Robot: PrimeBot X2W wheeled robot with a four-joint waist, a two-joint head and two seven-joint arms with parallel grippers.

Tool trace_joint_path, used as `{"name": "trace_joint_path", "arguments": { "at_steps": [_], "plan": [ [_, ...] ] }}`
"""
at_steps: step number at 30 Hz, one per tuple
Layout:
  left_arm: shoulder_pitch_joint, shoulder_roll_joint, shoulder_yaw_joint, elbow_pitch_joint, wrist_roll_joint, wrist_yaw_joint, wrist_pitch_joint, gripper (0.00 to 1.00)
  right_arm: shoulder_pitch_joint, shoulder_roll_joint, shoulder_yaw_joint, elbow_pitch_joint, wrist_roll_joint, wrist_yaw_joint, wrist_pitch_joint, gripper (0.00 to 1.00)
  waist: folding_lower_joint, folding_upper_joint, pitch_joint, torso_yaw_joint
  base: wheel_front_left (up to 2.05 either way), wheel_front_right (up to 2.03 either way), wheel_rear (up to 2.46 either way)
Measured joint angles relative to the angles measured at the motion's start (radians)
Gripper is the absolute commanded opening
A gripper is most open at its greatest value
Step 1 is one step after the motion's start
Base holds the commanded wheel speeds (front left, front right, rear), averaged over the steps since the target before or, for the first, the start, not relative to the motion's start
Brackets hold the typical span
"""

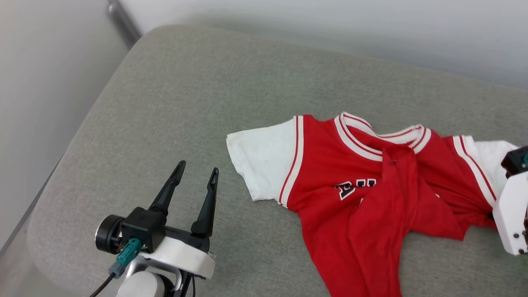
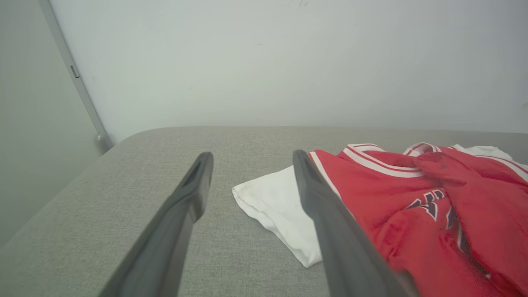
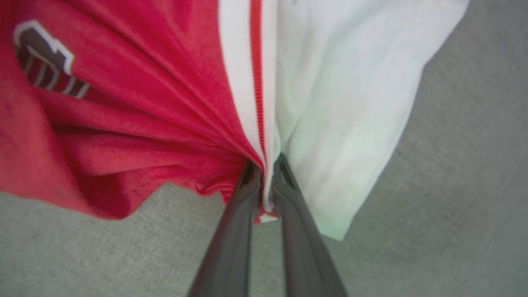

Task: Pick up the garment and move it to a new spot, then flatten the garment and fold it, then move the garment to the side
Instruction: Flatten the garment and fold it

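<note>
At 8 o'clock in the head view the left gripper (image 1: 198,166) hangs over the grey cushion (image 1: 165,90), jaws spread wide and holding nothing, fingers aimed toward 1 o'clock. The garment (image 1: 330,185) lies rumpled on the cushion from the centre out to 4 o'clock. Its left sleeve (image 1: 260,165) rests flat at 2 o'clock from those open tips, near them but apart. A red flap (image 1: 392,198) is thrown up over the chest, hiding most of the lettering. At 3 o'clock the right gripper (image 3: 264,167) has its jaws nearly closed on the garment, pinching the striped trim (image 3: 249,82) where the red body meets the right sleeve (image 3: 350,123); folds fan out from the pinch. The step in hand looks like flattening, with a short tug at the right sleeve seam. To do it well, I judge the tug should stay low, so the thin bite on the seam does not slip. Held by one edge, the rest can shift, so the tug should be short enough for the lower part, running out at 6 o'clock, to stay put rather than drag. The left gripper could take the left sleeve to help spread the cloth.
</note>
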Motion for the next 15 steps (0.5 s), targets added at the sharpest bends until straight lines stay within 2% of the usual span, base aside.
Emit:
{"name": "trace_joint_path", "arguments": {
  "at_steps": [10,14,15],
  "plan": [
    [0.062,0.022,0.000,0.001,-0.015,0.005,0.018,1.00,0.201,0.000,-0.112,-0.040,-0.004,0.000,-0.038,0.00,0.0000,0.0000,-0.087,-0.101,0.00,0.00,0.00],
    [0.064,0.025,-0.012,0.009,-0.016,0.000,0.027,1.00,0.276,0.061,-0.183,-0.071,-0.010,-0.001,-0.065,0.00,-0.0001,0.0000,-0.101,-0.140,0.00,0.00,0.00],
    [0.064,0.024,-0.013,0.010,-0.018,-0.001,0.027,1.00,0.286,0.074,-0.198,-0.079,-0.026,-0.001,-0.088,0.66,-0.0001,0.0000,-0.102,-0.149,0.00,0.00,0.00]
  ]
}}
